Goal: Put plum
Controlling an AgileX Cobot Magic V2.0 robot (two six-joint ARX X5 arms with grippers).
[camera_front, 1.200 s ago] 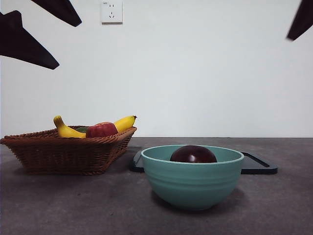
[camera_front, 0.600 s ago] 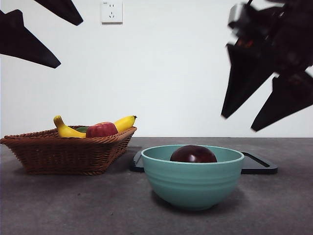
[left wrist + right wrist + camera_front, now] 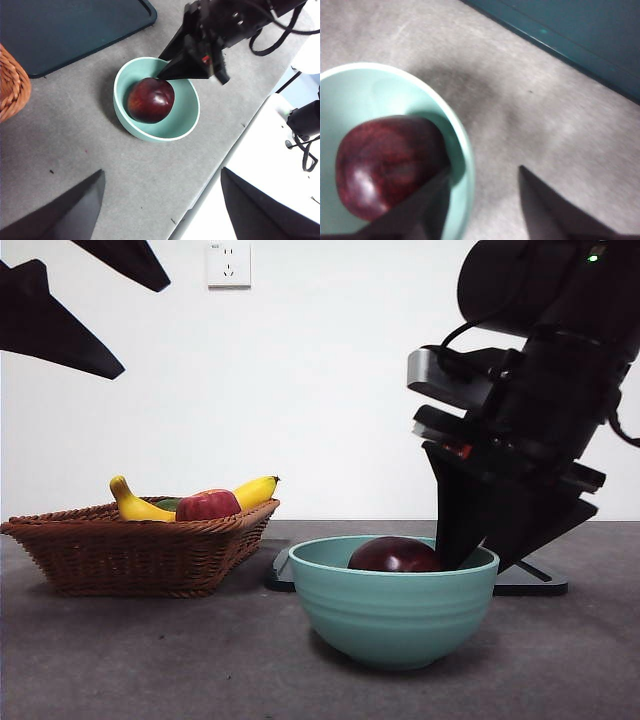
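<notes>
Right end effector [image 3: 470,558] hangs spread open over the teal bowl's [image 3: 392,605] rim, one jaw beside the plum [image 3: 394,555] inside.

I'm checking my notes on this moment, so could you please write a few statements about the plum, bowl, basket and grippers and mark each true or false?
1. The plum lies in the teal bowl. True.
2. The right gripper is shut on the plum. False: it is open, one jaw inside the bowl, one outside.
3. The wicker basket holds a banana. True.
4. The left gripper is inside the bowl. False: it hangs apart, open.
</notes>
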